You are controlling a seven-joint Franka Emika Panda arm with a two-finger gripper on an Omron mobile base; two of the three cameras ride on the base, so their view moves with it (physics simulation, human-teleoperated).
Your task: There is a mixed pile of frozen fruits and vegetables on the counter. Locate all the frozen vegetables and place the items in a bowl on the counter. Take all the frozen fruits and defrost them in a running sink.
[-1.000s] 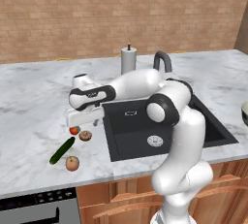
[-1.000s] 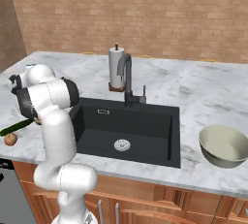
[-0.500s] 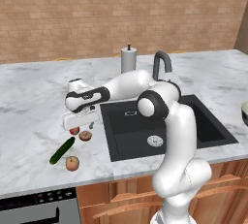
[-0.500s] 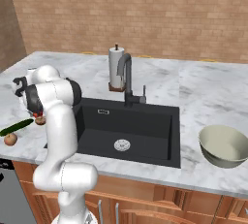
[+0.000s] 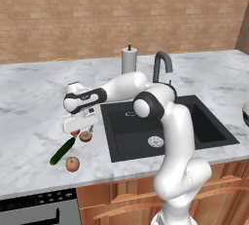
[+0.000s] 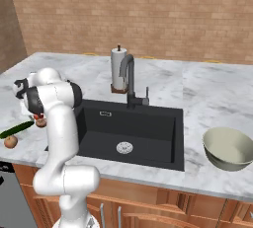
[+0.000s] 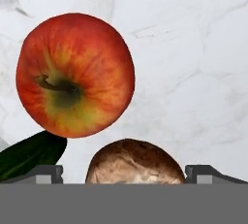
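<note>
One cucumber point(image 5: 62, 151), one mushroom point(image 5: 86, 136), two fruits point(image 5: 72, 163), one bowl point(image 6: 230, 148)

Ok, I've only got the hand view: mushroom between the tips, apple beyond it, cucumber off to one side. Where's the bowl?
Observer: The bowl sits on the counter to the right of the sink, across the basin from the pile.
Operator: Is there a fourth food I can't see?
Observer: Yes, a peach lies by the near end of the cucumber, close to the counter's front edge.
</note>
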